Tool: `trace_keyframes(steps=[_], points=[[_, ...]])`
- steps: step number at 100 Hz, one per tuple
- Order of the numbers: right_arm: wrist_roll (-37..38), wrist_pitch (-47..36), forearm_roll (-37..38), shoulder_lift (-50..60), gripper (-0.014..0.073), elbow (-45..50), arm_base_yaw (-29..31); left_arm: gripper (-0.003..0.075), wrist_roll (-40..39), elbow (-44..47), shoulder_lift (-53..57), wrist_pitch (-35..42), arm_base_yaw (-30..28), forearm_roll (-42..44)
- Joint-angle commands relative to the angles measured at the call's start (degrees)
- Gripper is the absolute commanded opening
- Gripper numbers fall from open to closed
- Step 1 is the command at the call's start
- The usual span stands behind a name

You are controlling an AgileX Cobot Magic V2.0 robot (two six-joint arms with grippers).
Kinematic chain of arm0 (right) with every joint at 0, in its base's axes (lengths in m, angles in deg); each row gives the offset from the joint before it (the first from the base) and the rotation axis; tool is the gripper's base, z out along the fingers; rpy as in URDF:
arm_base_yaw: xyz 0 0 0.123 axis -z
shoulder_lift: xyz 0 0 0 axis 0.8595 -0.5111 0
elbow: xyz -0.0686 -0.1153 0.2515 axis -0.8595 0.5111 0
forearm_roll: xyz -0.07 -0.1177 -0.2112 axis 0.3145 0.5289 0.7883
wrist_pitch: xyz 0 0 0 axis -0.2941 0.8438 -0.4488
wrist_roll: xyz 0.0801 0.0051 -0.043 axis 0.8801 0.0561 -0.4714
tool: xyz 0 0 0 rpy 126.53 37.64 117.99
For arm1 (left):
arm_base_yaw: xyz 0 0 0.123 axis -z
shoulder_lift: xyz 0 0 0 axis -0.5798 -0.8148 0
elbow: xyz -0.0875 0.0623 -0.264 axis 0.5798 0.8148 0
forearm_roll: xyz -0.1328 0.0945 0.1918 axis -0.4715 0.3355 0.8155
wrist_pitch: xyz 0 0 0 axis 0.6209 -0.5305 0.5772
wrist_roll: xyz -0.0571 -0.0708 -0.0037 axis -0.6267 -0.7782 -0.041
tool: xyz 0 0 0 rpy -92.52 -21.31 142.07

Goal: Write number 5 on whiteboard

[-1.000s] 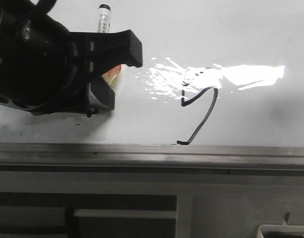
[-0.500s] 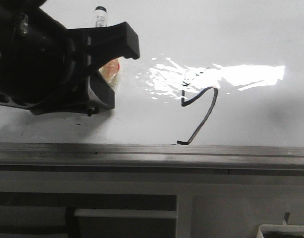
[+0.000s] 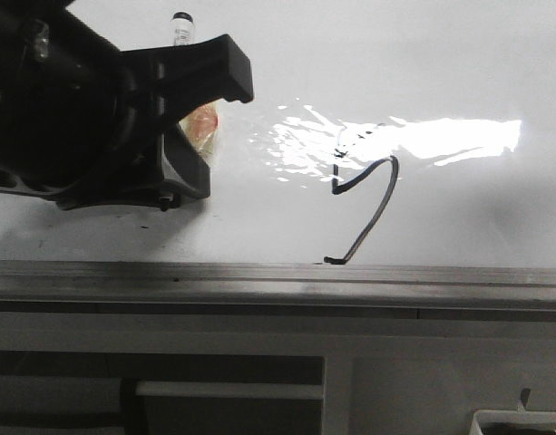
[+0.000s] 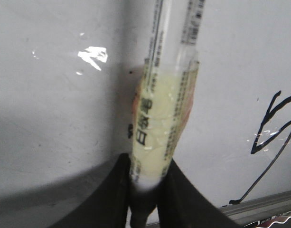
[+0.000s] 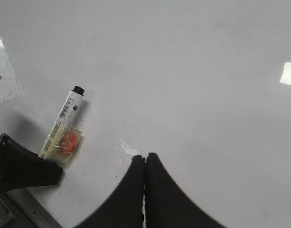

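The whiteboard (image 3: 395, 72) is a glossy white flat board with a grey rail along its near edge. A black number 5 (image 3: 366, 204) is drawn on it near the rail; it also shows in the left wrist view (image 4: 271, 137). My left gripper (image 4: 147, 178) is shut on a clear-bodied marker pen (image 4: 162, 128) wrapped in yellowish tape. In the front view the gripper (image 3: 191, 113) is at the left of the 5, with the pen's end (image 3: 181, 25) sticking up. My right gripper (image 5: 145, 159) is shut and empty over bare board, to the right of the pen (image 5: 64, 128).
The grey metal rail (image 3: 278, 276) runs along the board's near edge, with a grey cabinet front below it. A bright glare patch (image 3: 441, 136) lies on the board just behind the 5. A white tray corner (image 3: 522, 421) shows at the bottom right.
My left gripper with the pen has shifted slightly left and farther back on the board. The 5 is unchanged.
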Motion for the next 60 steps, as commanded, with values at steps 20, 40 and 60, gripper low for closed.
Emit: trace_keyframes(steps=[20, 40, 60], points=[[-0.13, 2.31, 0.18, 0.35, -0.0066, -1.43, 0.13, 0.0156, -0.43, -1.37, 0.6, 1.92, -0.72, 0.26], [-0.13, 2.31, 0.18, 0.35, -0.0066, -1.43, 0.13, 0.016, -0.43, -1.37, 0.6, 1.92, -0.72, 0.26], [-0.13, 2.31, 0.18, 0.35, -0.0066, -1.43, 0.13, 0.0263, -0.43, -1.37, 0.6, 1.92, -0.72, 0.26]])
